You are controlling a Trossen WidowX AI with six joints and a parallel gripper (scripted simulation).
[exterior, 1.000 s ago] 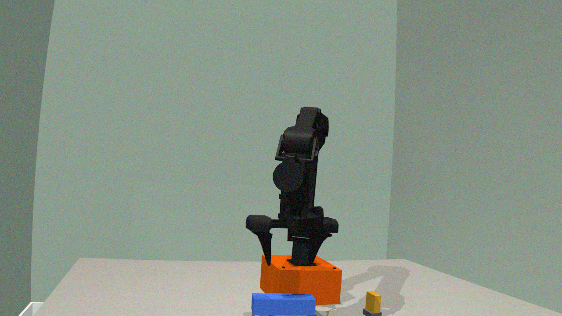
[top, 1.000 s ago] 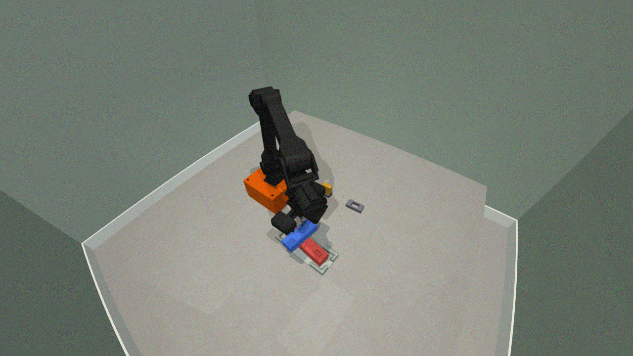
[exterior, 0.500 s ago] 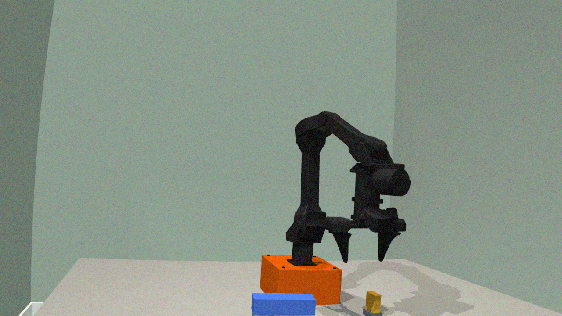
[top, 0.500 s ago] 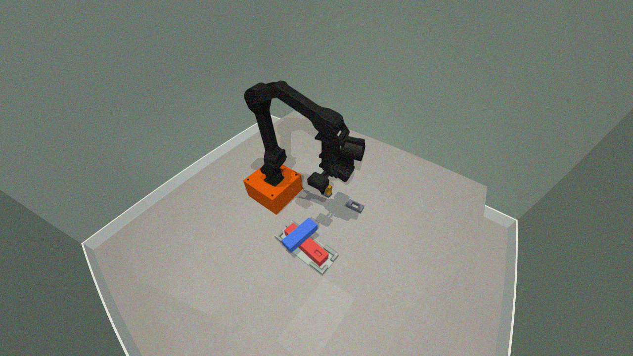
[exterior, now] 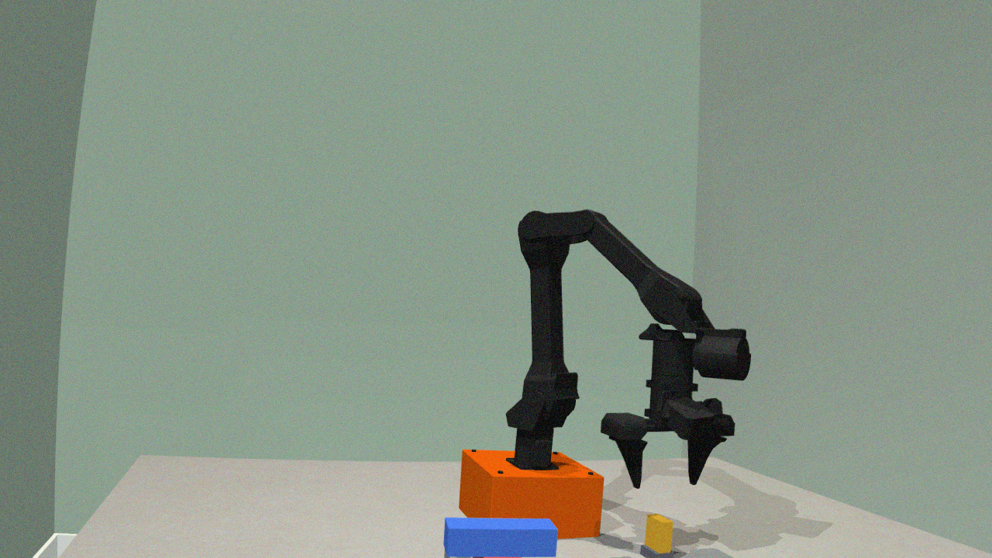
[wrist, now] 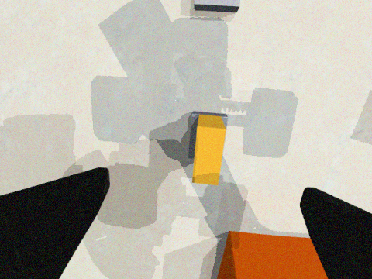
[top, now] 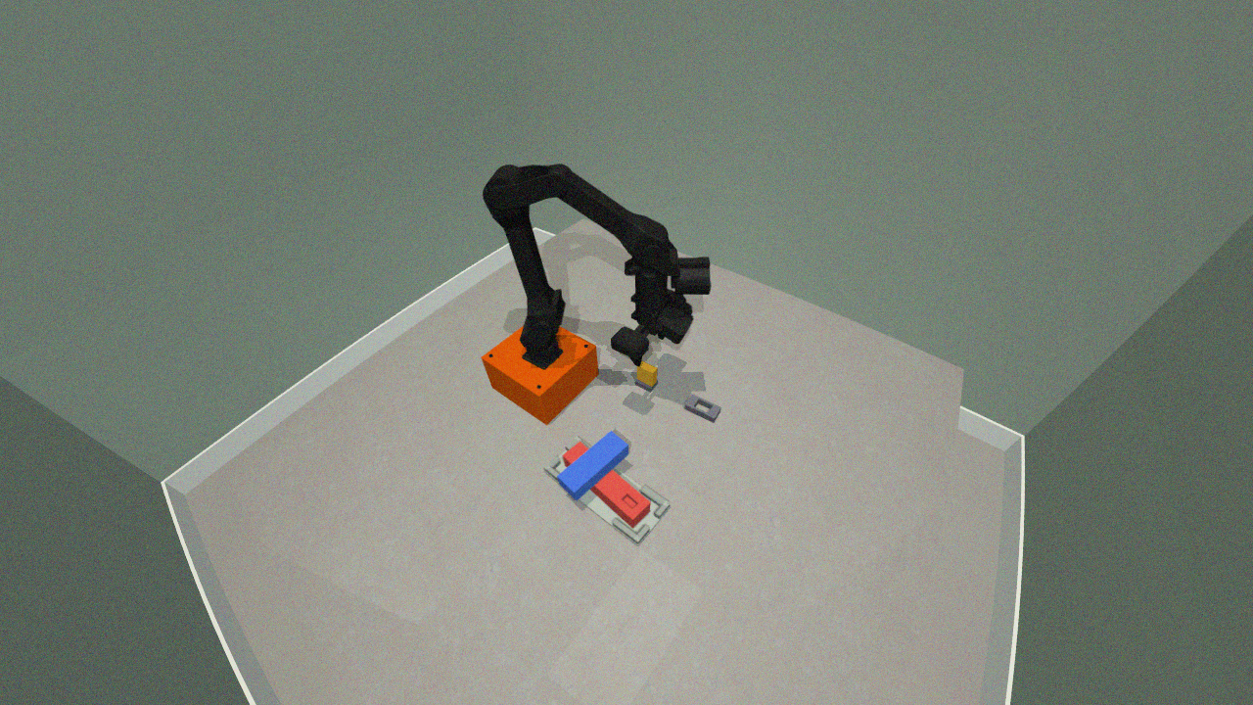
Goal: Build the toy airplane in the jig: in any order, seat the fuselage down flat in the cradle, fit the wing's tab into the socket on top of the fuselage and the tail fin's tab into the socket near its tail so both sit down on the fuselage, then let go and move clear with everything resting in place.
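Black robot jaws are standing wide apart above the table (top: 788, 491) (exterior: 242, 506) (wrist: 329, 167), holding nothing, w/ both fingers (top: 629, 343) (exterior: 631, 458) staying off the yellow tail fin (top: 646, 373) (exterior: 659, 534) (wrist: 210, 151). The fin is standing upright in a small gray holder (top: 644, 386) (exterior: 655, 551) (wrist: 192, 143), approx. between the fingertips in the wrist view. An orange base (top: 547, 402) (exterior: 548, 506) (wrist: 271, 257) is sitting near one side; a gray open-centered holder (top: 714, 413) (wrist: 217, 4) is lying opposite, w/ table surface showing between it and the fin. The table edges are running well apart from the fin. Nearby, the blue wing (top: 592, 464) (exterior: 499, 539) is lying across the red fuselage (top: 618, 493), which is resting in the pale cradle (top: 661, 505), its small tail socket showing open.
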